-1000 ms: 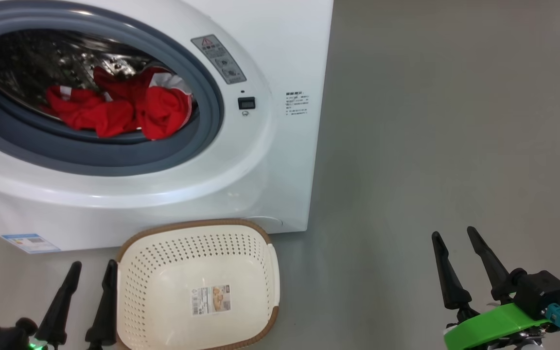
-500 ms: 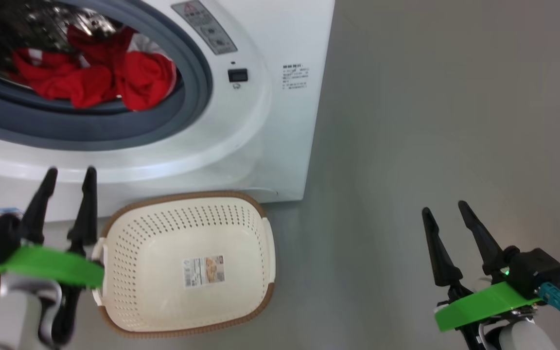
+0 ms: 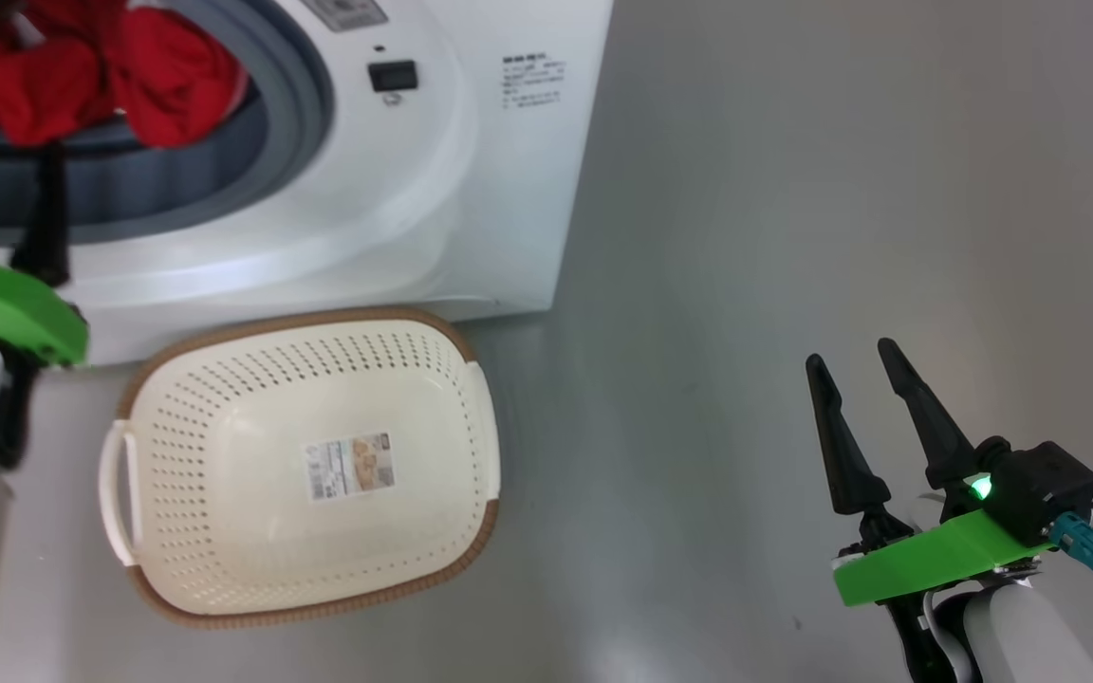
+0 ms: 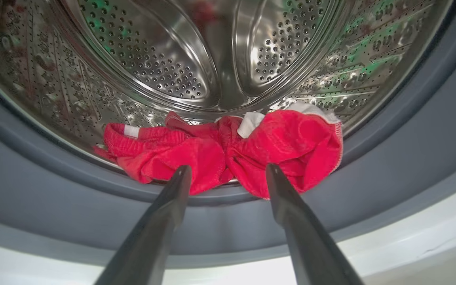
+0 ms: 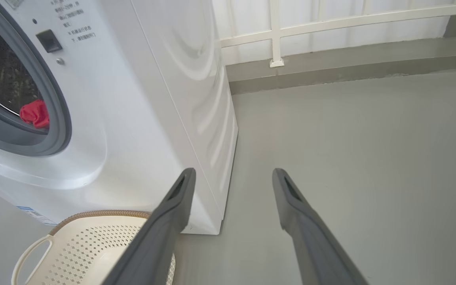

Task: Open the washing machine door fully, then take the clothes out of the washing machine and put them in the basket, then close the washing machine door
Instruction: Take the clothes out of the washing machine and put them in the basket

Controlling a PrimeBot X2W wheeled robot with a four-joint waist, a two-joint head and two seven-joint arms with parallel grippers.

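Red clothes (image 4: 220, 150) lie at the washer's (image 3: 471, 190) open mouth, our left gripper (image 4: 228, 169) spread just before them, gripping nothing. We judge unloading and door-closing remain: basket (image 3: 319, 318) unfilled, right gripper (image 3: 849, 352) spread, idle.

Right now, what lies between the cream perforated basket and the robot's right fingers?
Only bare grey floor, as the head view shows, separates the cream perforated plastic basket from the long dark right fingers.
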